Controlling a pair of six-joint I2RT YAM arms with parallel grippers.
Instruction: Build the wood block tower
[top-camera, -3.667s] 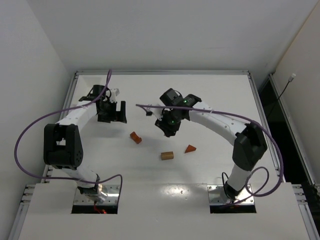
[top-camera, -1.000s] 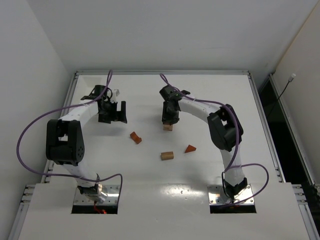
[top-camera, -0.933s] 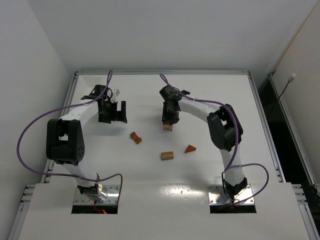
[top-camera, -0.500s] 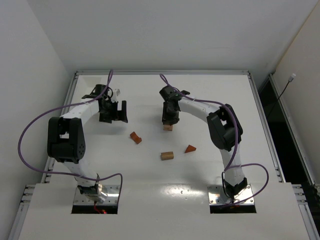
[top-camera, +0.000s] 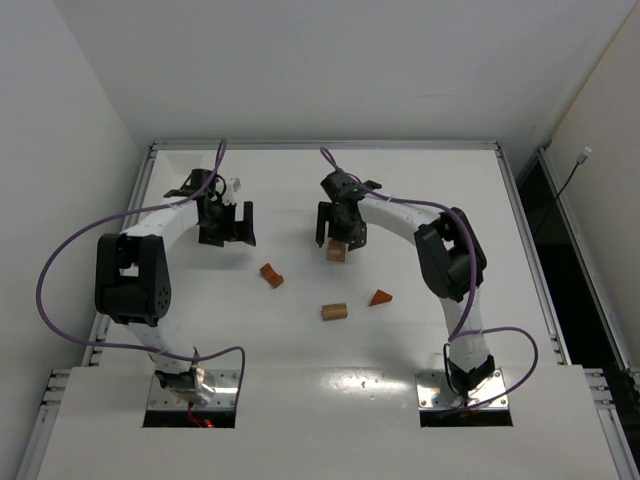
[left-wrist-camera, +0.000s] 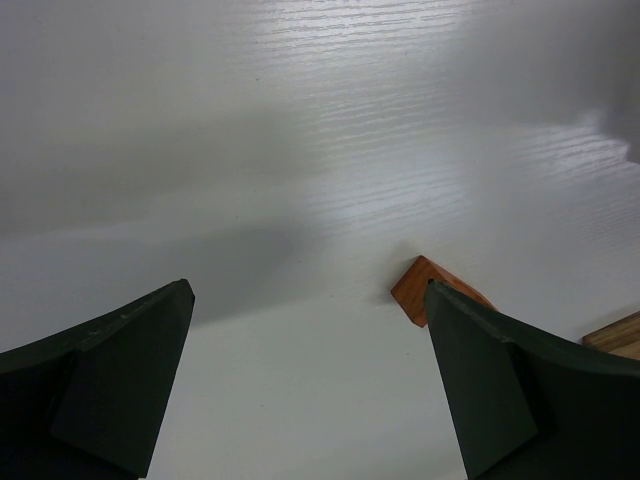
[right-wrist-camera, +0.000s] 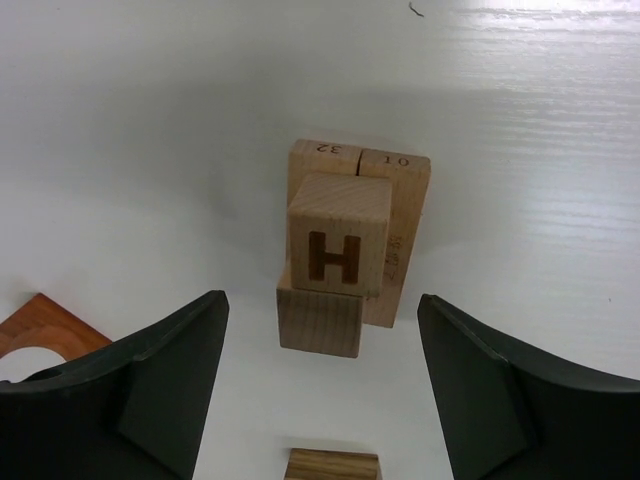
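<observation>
The wood block tower (right-wrist-camera: 340, 250) is a small stack of pale blocks: two flat pieces marked 32 and 10, a plain cube, and a cube with an H on top. In the top view the tower (top-camera: 336, 252) stands at mid-table, just below my right gripper (top-camera: 340, 234). That right gripper (right-wrist-camera: 320, 385) is open, its fingers spread either side of the stack and touching nothing. My left gripper (top-camera: 227, 226) hangs open over bare table at the left. Between the fingers of the left gripper (left-wrist-camera: 310, 385) there is nothing.
Loose pieces lie in front of the tower: a reddish-brown arch (top-camera: 271, 275), a tan block (top-camera: 334, 311) and a reddish-brown wedge (top-camera: 380, 297). The arch (right-wrist-camera: 40, 325) and tan block (right-wrist-camera: 333, 466) show in the right wrist view. A reddish-brown corner (left-wrist-camera: 425, 290) peeks beside the left gripper's right finger.
My right gripper has opened and let go of the H cube, which stays on the stack. The left arm has hardly moved.
</observation>
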